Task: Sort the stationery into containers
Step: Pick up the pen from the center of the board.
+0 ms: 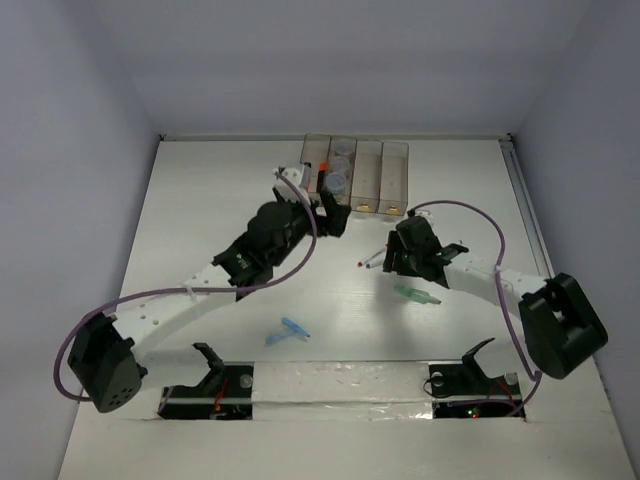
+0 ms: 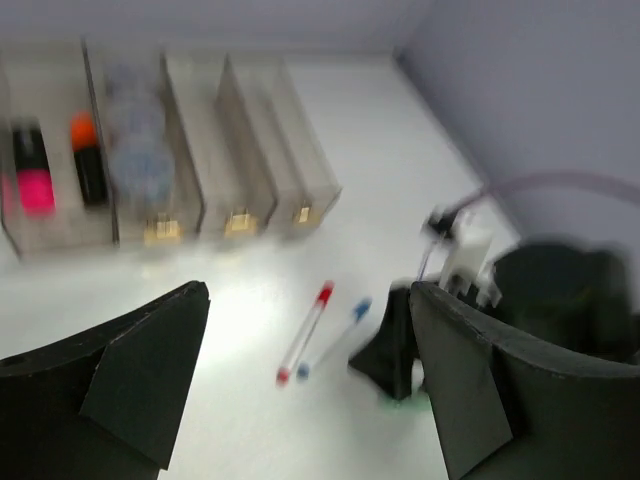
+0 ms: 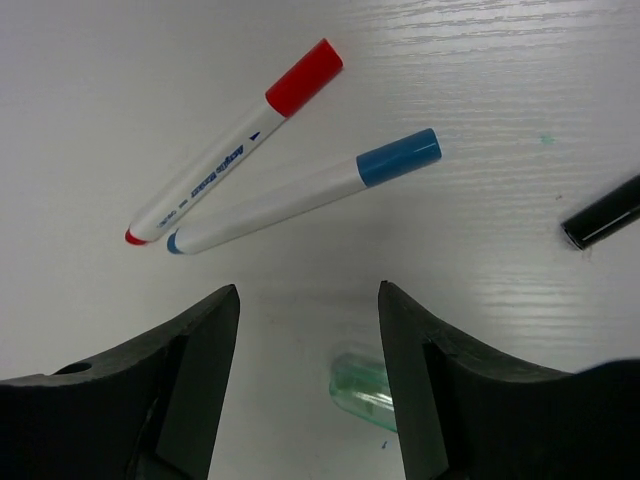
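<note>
At the far edge of the tabletop [image 1: 200, 210], the four joined bins [image 2: 262, 150] hold a pink marker [image 2: 35, 172] and an orange marker [image 2: 88, 160] in the leftmost and clear jars [image 2: 135, 150] in the next. The left pincer [image 2: 300, 390] hovers before them, spread and empty. The right pincer [image 3: 308, 370], also spread and empty, hangs above the red-capped pen [image 3: 235, 150] and the blue-capped pen [image 3: 300, 192], which lie side by side, with a green piece [image 3: 362, 390] nearby. A light-blue piece [image 1: 290, 330] lies nearer the bases.

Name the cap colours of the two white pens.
One red-capped pen, one blue-capped pen; clearest in the right wrist view.
</note>
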Action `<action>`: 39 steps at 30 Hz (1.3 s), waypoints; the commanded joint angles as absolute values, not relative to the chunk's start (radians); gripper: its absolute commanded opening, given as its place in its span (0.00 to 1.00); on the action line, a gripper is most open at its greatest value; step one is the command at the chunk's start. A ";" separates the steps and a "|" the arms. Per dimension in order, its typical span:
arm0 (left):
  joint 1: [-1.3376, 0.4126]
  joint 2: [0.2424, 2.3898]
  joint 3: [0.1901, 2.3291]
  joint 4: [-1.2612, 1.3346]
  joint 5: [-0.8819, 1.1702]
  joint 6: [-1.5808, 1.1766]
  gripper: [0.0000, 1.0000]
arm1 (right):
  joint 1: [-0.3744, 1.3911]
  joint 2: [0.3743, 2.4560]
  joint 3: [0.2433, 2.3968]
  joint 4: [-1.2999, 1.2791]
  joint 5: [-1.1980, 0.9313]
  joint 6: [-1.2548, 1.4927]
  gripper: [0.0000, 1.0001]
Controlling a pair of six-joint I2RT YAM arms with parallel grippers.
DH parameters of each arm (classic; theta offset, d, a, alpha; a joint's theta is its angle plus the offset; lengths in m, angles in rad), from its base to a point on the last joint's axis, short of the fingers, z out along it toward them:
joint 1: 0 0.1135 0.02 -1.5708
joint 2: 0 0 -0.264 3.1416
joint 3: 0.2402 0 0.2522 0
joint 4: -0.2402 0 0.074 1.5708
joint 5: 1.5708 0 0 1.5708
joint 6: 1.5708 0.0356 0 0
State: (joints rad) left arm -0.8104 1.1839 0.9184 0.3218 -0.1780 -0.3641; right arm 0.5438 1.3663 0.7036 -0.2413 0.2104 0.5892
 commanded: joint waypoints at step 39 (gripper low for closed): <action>-0.983 1.178 0.603 0.393 -0.307 -0.431 0.77 | 0.532 1.654 0.847 -0.178 0.380 0.650 0.04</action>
State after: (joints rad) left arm -0.9760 1.1713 0.5652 0.3592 -0.2760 -0.4583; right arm 0.5362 1.6176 0.8257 -0.1627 0.3698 0.6575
